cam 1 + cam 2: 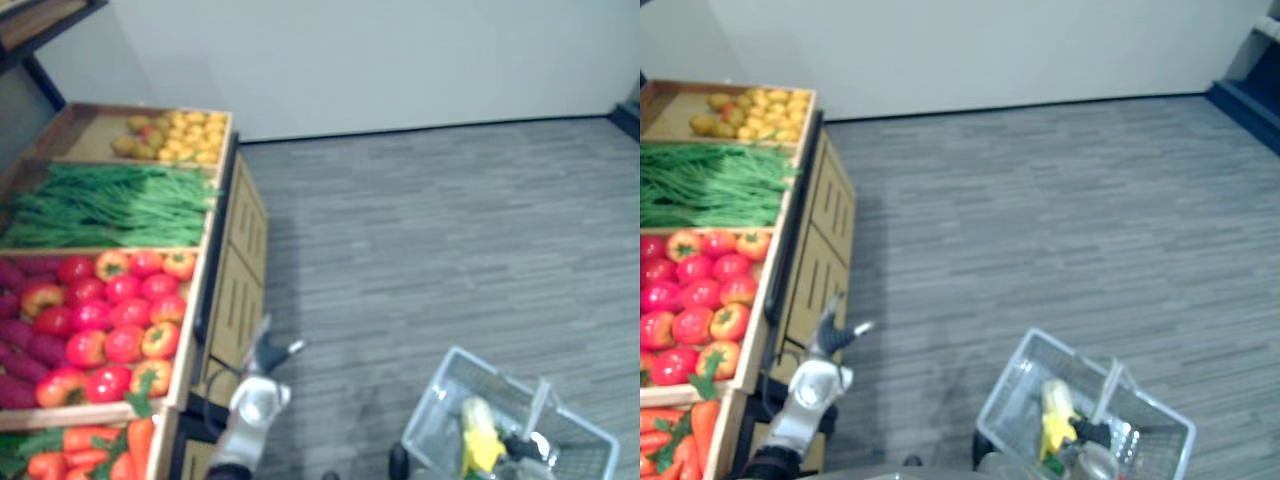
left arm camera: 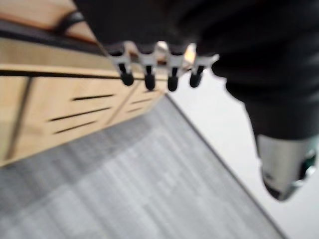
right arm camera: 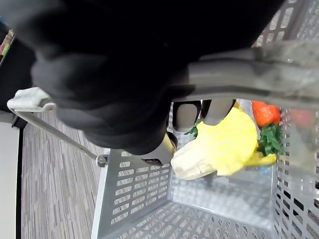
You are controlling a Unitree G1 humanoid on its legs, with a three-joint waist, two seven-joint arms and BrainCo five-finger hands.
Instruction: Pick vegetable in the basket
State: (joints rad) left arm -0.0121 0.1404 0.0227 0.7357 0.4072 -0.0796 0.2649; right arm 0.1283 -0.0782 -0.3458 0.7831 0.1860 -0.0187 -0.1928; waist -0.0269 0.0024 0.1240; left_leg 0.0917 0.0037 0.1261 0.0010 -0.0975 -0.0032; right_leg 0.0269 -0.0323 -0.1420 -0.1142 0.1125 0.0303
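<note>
The right hand (image 3: 124, 89) is closed round the handle (image 3: 259, 74) of the basket (image 3: 134, 189). In its wrist view the grey bar passes under the dark cover and the fingers (image 3: 215, 110) curl out below it, though the cover hides most of the grip. Past the fingers a yellow-leaved cabbage with a pale stalk lies inside the grey perforated basket. Beside it is a red vegetable (image 3: 264, 112) with green leaves, too cut off by the hand and the basket wall to name. A second handle (image 3: 55, 132) hangs folded down along the basket's outer side. In the eye views the basket sits at the lower right of the frame, its near end cut by the bottom edge.

The left hand (image 1: 262, 395) is at the lower middle of the frame, left of the basket and well apart from it. It is open and empty: the fingers (image 2: 149, 74) stand in a straight row and the thumb (image 2: 281, 169) is held away from them. It hangs just beside the slotted wooden side of the produce stand (image 1: 235, 280), which fills the left of the frame.

The stand's compartments run from the upper left downward: small yellow produce (image 1: 175, 135), too far off to identify, then green beans (image 1: 110, 205), then red and orange tomatoes (image 1: 115, 315). Purple vegetables (image 1: 25, 345) are cut by the left edge, and carrots (image 1: 100, 455) are cut by the bottom edge. Grey plank floor (image 1: 450, 230) lies between the stand and the basket.
</note>
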